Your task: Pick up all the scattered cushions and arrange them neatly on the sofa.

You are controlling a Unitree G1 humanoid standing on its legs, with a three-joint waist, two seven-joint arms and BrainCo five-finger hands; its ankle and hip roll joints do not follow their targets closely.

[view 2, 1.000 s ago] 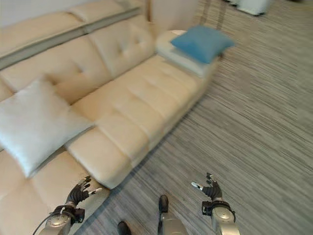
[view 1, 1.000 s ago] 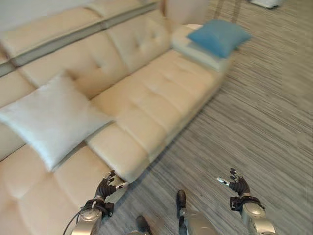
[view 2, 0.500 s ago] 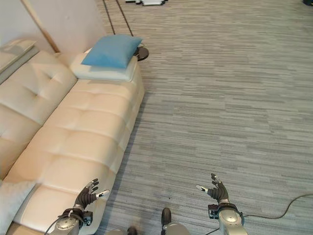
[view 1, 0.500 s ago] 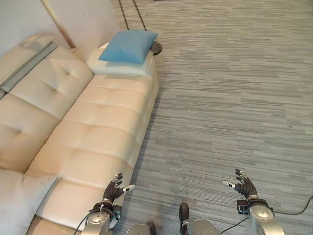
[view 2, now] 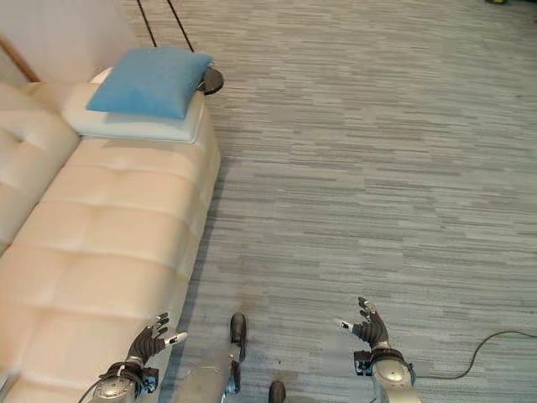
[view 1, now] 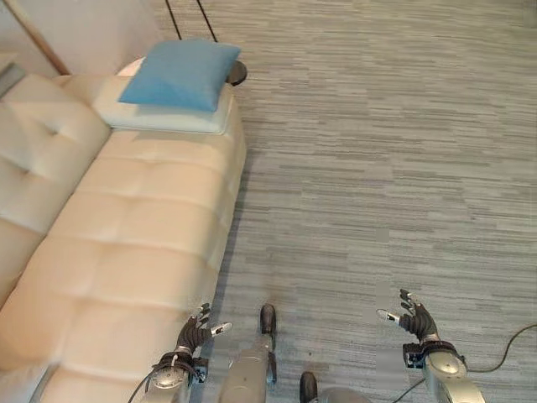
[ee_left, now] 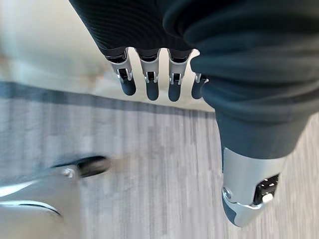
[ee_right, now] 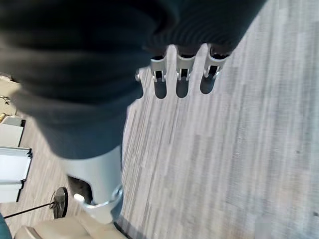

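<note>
Cream sofa (view 1: pixel 126 227) runs along the left, grey striped carpet (view 1: pixel 377 168) beside it. On its far end, a blue cushion (view 1: pixel 179 73) lies atop a white cushion (view 1: pixel 159 117). No writing legible. Left hand (view 1: pixel 195 334) and right hand (view 1: pixel 414 319) hang low, fingers relaxed, empty.

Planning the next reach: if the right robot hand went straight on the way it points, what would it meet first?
Probably nothing: ahead of the right robot hand lies bare carpet floor, though depth is unclear.
</note>
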